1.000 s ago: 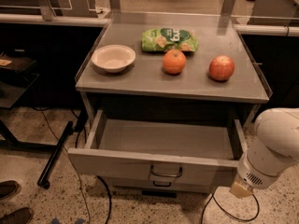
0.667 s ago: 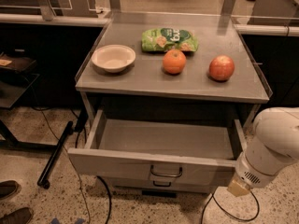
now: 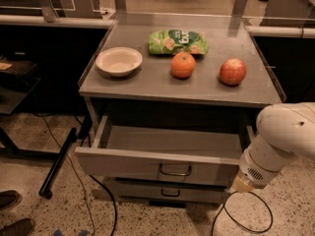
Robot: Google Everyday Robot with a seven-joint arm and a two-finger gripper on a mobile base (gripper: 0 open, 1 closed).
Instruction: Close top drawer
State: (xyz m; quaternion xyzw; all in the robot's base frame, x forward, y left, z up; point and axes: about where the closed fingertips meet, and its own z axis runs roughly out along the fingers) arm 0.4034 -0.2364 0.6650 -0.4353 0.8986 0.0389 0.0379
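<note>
The top drawer (image 3: 128, 163) is a wide, shallow grey drawer under the tabletop. It stands pulled out, and its inside looks empty. Its tall front panel has a dark loop handle (image 3: 175, 170) at the centre. My white arm (image 3: 280, 136) reaches in from the right. Its beige end (image 3: 244, 183) sits against the right end of the drawer's front panel. That end is the gripper itself, with its fingers shut.
On the grey tabletop (image 3: 147, 85) stand a white bowl (image 3: 118, 61), a green snack bag (image 3: 177, 42), an orange (image 3: 182, 65) and a red apple (image 3: 232, 72). A shorter lower drawer (image 3: 147, 191) sits below. Cables and a black stand leg (image 3: 59, 161) lie on the floor at left, with shoes (image 3: 10, 200) at the corner.
The drawer's front panel has moved back a little toward the cabinet. The end of my arm has moved toward the cabinet with it.
</note>
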